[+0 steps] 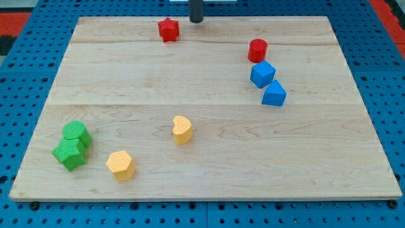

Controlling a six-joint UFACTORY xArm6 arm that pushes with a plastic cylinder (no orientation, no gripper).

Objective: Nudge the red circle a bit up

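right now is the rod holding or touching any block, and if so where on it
Nothing is held. My tip sits at the view's top edge, apart from every block: the red star lies just to its left, the red circle well to its right.

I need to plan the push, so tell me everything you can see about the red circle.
The red circle is a short, upright cylinder of matte red, plastic-looking material, resting flat on the wooden board near the view's upper right. The blue cube sits just below it, very close; whether they touch is unclear. My tip is far off towards the view's upper left, near the red star, touching neither.
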